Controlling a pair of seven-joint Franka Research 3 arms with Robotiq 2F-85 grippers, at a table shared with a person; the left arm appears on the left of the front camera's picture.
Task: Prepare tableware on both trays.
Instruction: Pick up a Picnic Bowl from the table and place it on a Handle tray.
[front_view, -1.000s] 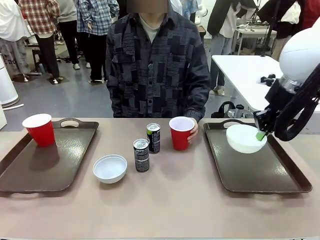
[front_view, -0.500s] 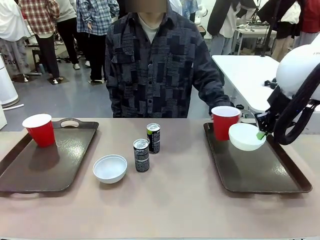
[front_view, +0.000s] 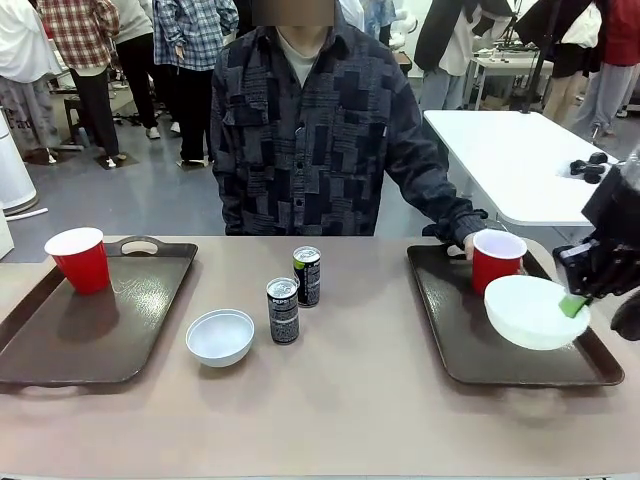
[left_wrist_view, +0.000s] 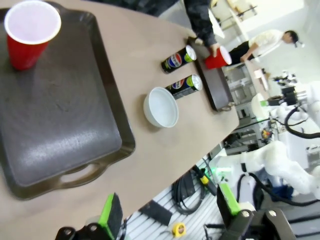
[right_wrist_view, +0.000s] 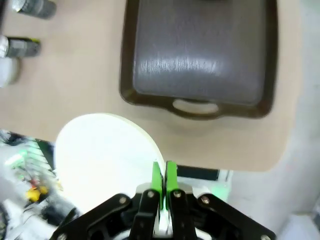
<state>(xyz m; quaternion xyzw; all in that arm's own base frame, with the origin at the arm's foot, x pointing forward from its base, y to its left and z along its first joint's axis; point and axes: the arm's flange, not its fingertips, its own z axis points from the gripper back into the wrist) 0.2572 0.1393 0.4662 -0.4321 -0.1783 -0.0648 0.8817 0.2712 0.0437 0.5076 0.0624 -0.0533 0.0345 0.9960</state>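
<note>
Right edge of front view: right gripper (front_view: 573, 303) pinches the right-hand rim of a white bowl (front_view: 530, 312), pads closed down to rim thickness. The bowl is tilted and hangs high, short of the right tray (front_view: 450, 340) on its near side. Person's hand (front_view: 468, 242) is on a red cup (front_view: 497, 262) at that tray's far end, behind the bowl. Left tray (front_view: 150, 340) carries the other red cup (front_view: 78, 258) in its far-left corner. On the table between the trays: second bowl (front_view: 220, 337), near can (front_view: 282, 310), far can (front_view: 307, 276).

Left wrist view, bottom edge: left gripper (left_wrist_view: 169, 210) has its jaws wide apart with nothing between them, hanging off the table's near side.

Right wrist view, bottom centre: green pads (right_wrist_view: 158, 179) almost meet on the bowl rim. The tray sits at frame top, well apart from the bowl.

Step in hand, my read: setting the bowl on the right tray. Next move needs it brought over the tray, levelled, lowered and released clear of the cup and hand. Second bowl and both cans not yet on trays.
</note>
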